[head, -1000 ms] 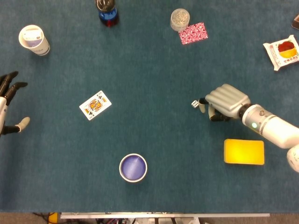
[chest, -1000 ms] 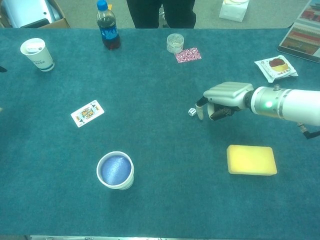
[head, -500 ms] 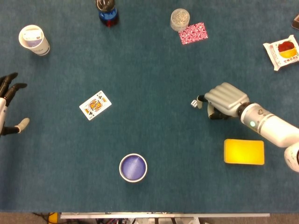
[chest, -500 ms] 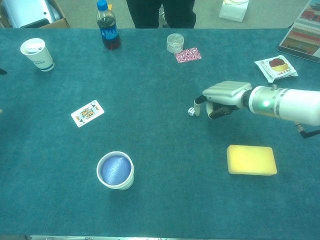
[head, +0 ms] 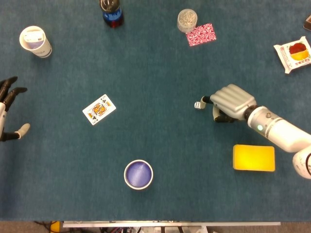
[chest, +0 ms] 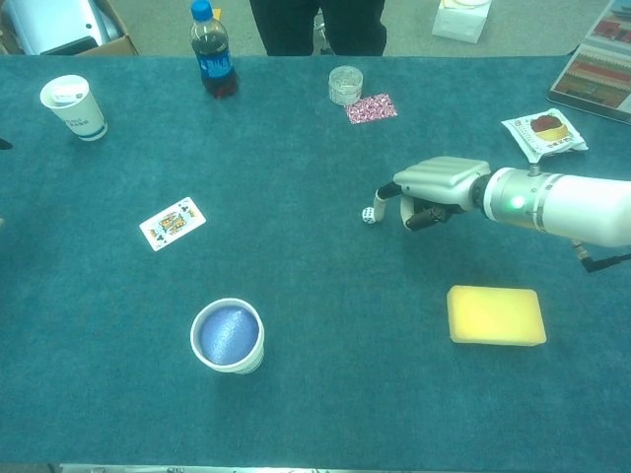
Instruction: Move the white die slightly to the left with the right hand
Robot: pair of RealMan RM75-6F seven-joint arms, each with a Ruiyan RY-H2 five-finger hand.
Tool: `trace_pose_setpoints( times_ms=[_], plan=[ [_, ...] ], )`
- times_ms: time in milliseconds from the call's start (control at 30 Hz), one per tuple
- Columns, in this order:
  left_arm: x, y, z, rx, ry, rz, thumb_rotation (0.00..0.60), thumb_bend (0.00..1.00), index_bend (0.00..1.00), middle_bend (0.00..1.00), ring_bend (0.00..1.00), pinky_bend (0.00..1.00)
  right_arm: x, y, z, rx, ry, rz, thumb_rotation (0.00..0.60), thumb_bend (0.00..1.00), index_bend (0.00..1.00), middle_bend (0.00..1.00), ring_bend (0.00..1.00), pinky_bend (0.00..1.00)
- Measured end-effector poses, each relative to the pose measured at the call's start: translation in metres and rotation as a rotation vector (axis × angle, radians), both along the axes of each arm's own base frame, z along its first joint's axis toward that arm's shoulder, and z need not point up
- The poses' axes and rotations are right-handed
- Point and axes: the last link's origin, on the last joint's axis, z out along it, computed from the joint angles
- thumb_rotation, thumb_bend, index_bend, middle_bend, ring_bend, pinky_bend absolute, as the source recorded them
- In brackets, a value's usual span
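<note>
Near the front edge of the table [head: 160,194] I see a blue-lined paper cup [head: 138,174], upright, its contents not discernible. A white paper cup [head: 35,41] stands by the far left corner, a lid or insert visible in its mouth. A cola bottle [chest: 211,61], capped and partly filled with dark liquid, and a small clear jar [head: 187,20] stand along the far edge.

My right hand [head: 230,102] lies palm down right of centre, fingers curled under, one fingertip [head: 205,100] extended to the white die [head: 197,105], touching it or just short; it holds nothing. My left hand [head: 8,109] sits at the left edge, fingers spread, empty.

The die rests flat near the table's middle, a pipped face up; being a cube, it shows no long axis.
</note>
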Motion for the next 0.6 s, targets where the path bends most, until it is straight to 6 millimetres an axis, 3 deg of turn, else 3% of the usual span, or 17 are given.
trace_pose_setpoints(
  times_ms=[600],
  plan=[
    [-0.0024,-0.0007,-0.0008,0.0,-0.004,0.004,0.6,0.21,0.19,0.07,0.08,0.36,0.0064,-0.0031,0.0001,-0.025,-0.055,0.018,0.35,1.0,0.31,1.0,1.0,1.0]
  ],
)
